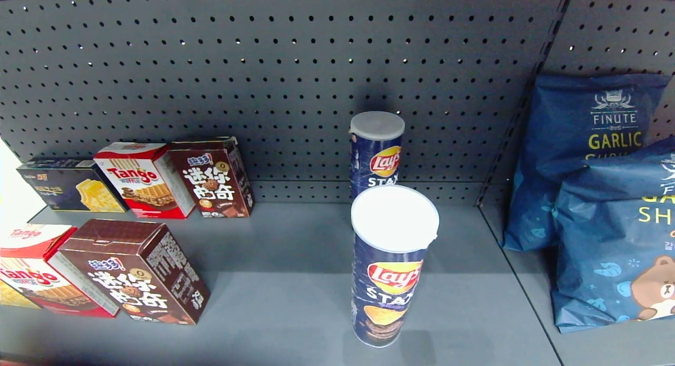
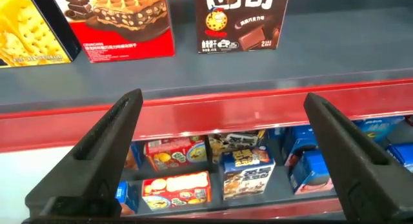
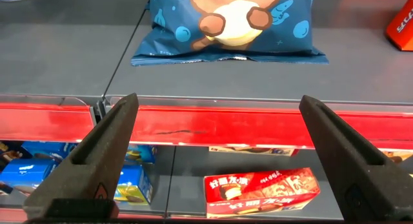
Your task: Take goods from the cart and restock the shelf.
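1. Left claw (image 2: pixel 222 98): spread wide and holding nothing. It hangs in front of the red strip (image 2: pixel 258 111) on the shelf's edge, below the front boxes.
2. Right claw (image 3: pixel 219 100): also wide and holding nothing. It hangs before the same strip, near the front bag.
3. Progress, as we judge it: the shelf (image 1: pixel 295 250) is partly stocked. With no item in either claw, the next step is a fetch from the cart. Bare deck lies between the boxes and the cans, and between the cans and the bags, so there is room for more goods.
4. Cans: two, upright at mid-shelf in one file. The front can (image 1: pixel 390 266) is near the edge and the back can (image 1: pixel 376 155) is close to the pegboard.
5. Boxes: six, on the left.
   - Back row: dark box (image 1: pixel 71 185), red box (image 1: pixel 142 180), brown box (image 1: pixel 213 177).
   - Front row: second red box (image 1: pixel 37 271), second brown box (image 1: pixel 137 271), yellow box (image 2: pixel 29 30).
6. Bags: two, blue, on the right. The back bag (image 1: pixel 575 155) is leaning and the front bag (image 1: pixel 611 239) overlaps it.
7. Lower shelf (image 2: pixel 193 179): it holds mixed packs, too crowded for us to count.
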Tool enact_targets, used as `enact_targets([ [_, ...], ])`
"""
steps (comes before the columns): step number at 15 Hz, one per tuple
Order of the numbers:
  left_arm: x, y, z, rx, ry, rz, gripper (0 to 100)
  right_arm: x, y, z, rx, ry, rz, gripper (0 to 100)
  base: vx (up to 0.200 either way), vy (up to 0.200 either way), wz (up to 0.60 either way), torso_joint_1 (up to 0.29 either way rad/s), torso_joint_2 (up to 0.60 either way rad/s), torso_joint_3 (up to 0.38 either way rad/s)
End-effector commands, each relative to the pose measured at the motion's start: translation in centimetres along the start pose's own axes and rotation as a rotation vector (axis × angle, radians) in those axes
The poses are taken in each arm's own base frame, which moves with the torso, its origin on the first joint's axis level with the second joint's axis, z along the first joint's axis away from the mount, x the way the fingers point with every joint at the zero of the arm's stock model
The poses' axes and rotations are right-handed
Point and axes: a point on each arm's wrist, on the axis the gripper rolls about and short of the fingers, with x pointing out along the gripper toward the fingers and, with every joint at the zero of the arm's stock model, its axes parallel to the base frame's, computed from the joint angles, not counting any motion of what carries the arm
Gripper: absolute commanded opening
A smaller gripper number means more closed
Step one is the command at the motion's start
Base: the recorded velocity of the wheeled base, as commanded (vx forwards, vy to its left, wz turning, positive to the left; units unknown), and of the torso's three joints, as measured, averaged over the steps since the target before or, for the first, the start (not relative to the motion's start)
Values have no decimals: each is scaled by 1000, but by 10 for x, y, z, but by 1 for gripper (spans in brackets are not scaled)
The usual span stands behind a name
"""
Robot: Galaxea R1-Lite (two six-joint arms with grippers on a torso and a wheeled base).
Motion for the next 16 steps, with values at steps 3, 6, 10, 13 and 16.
enact_targets([
  [3, 0, 2, 0, -3, 2, 84, 100, 0, 0, 0, 29, 1, -21, 100, 0, 0, 0, 0, 0, 0],
  [6, 0, 2, 0, -3, 3, 96, 100, 0, -1, 0, 37, -1, -27, 100, 0, 0, 0, 0, 0, 0],
  [10, 0, 3, 0, -2, 3, 114, 100, 0, -1, 0, 29, -1, -26, 100, 0, 0, 0, 0, 0, 0],
  [13, 0, 2, 0, -19, 0, 93, 100, 0, 0, 0, 15, 1, -18, 100, 0, 0, 0, 0, 0, 0],
  [16, 0, 2, 0, -26, 0, 91, 100, 0, 0, 0, 18, -1, -19, 100, 0, 0, 0, 0, 0, 0],
])
